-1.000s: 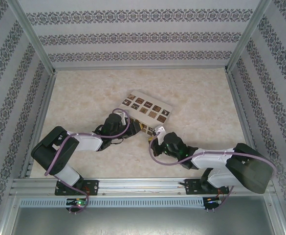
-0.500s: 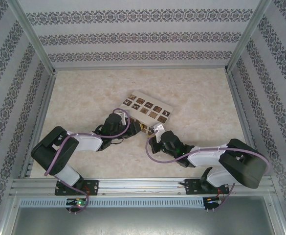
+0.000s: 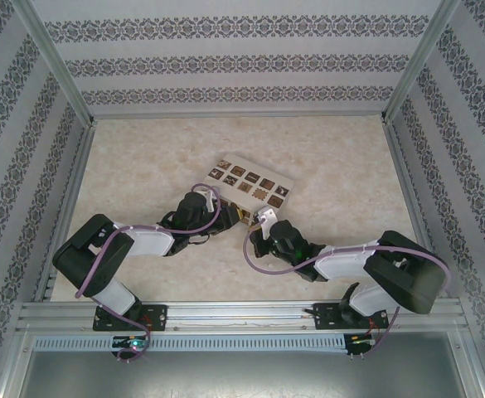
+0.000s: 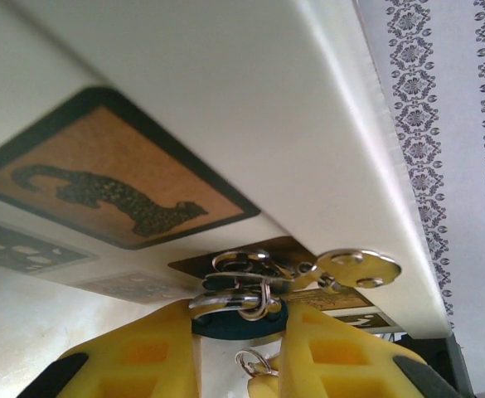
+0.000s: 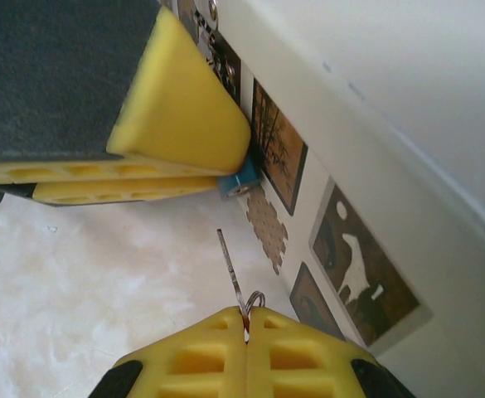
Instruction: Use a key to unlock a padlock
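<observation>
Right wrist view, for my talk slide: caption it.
Right yellow fingers pinch the thin silvery metal key, tip aimed at the small teal-blue padlock gripped by the left fingers.

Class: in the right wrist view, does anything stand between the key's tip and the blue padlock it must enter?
Nothing visible does. The key, pinched in the right gripper, points across an open gap at the padlock, which the left gripper holds beside the box. The keyhole itself cannot be made out.
</observation>
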